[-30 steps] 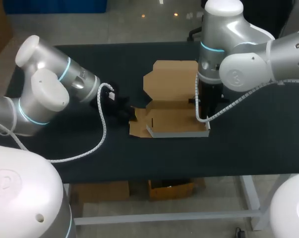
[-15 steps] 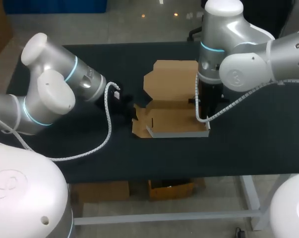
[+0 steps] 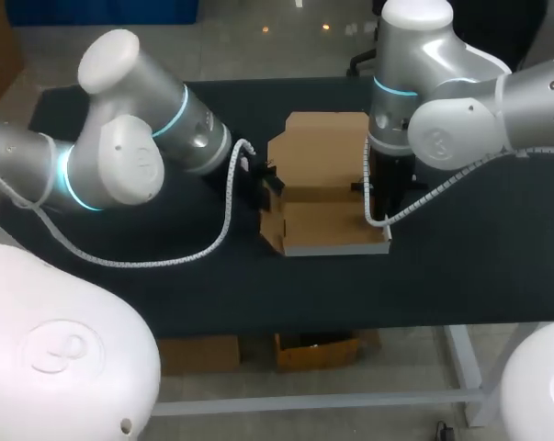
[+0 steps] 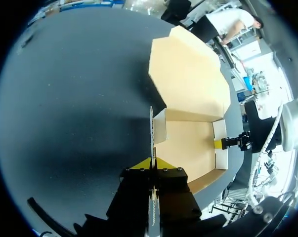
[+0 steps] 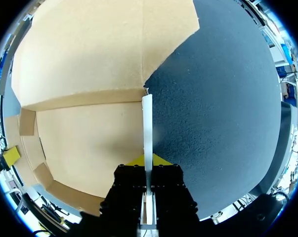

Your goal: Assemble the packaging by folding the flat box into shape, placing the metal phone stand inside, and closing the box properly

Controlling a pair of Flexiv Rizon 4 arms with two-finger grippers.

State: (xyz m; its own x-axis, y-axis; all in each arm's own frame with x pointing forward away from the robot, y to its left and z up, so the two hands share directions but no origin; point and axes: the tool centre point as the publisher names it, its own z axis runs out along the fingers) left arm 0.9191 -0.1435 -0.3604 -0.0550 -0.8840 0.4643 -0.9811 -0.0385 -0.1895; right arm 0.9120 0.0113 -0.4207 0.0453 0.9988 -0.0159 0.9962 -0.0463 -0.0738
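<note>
Your table (image 3: 497, 257) is dark, and the box (image 3: 327, 225) sits on it near the middle. I will tell you where each thing is by the box.

Your left arm (image 3: 120, 156) comes in to the box's left side. Your right arm (image 3: 442, 101) hangs over the box's right side and points down at it.

The box is brown card. It is open like a low tray, and you can see its bare floor. Its lid (image 3: 318, 152) lies open behind the box, joined to the back wall along a fold.

The left flap (image 4: 151, 131) stands up on its edge at the box's left end. The right wall (image 5: 147, 126) is white on the outside and stands up at the box's right end.

Your left gripper (image 4: 152, 165) is at the box's left end. Its two fingers are squeezed nearly together. The thin left flap is pinched between them, with one yellow tip on each side.

Your right gripper (image 5: 147, 160) is at the box's right end. Its fingers are squeezed close too, with the right wall pinched between them. In the left wrist view, one of its fingertips (image 4: 218, 143) shows just inside the box, against that wall.
</note>
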